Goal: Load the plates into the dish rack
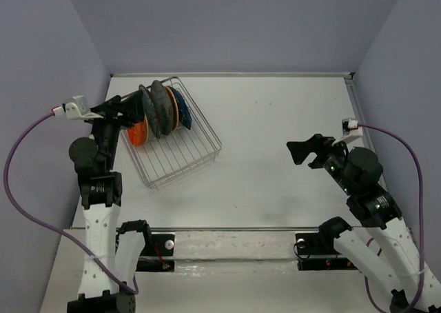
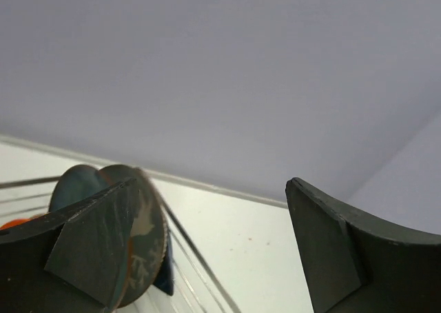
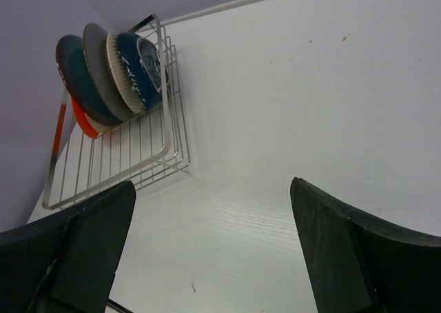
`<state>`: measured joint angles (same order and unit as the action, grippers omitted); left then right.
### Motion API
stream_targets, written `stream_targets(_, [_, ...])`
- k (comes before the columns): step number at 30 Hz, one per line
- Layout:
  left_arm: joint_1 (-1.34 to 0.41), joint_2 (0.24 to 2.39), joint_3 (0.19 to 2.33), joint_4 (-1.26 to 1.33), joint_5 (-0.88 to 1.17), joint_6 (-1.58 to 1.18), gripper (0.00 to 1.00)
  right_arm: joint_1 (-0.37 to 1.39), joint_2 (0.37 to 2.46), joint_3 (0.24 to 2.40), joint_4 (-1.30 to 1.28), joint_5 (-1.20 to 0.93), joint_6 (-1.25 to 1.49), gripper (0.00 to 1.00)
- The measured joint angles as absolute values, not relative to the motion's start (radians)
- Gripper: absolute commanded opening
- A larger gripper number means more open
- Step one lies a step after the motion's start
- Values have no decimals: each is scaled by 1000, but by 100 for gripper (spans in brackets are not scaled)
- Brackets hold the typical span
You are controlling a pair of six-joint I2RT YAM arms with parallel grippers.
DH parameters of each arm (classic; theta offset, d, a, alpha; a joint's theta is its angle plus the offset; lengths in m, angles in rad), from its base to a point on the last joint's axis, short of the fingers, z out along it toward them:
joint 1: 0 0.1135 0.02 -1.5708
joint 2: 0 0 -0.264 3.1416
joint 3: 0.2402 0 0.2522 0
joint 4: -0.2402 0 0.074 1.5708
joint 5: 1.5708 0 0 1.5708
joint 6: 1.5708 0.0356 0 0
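Only the overhead view shows both arms: the left gripper (image 1: pixel 136 107) sits against the stacked plates (image 1: pixel 160 109) at the far-left end of the dish rack (image 1: pixel 196 154). Its wrist view shows jaws spread wide with nothing between them and a teal plate (image 2: pixel 76 189) just behind one finger. The right wrist view alone shows the row clearly, with the plates upright on edge and an orange-red plate (image 3: pixel 83 123) lowest. The right gripper (image 1: pixel 308 156) is wide open and empty over the table (image 1: pixel 275 120), well apart from the rack.
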<state>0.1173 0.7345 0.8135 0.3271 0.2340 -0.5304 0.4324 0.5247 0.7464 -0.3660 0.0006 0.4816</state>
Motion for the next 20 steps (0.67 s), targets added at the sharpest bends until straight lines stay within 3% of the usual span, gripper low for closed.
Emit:
stream_targets(7, [107,454,720,307,350,-540,99,432,449,882,-412,100,471,100])
stream_targets(20, [12,429,641,234,442,-504,99,432,409,888,-429,222,467,100])
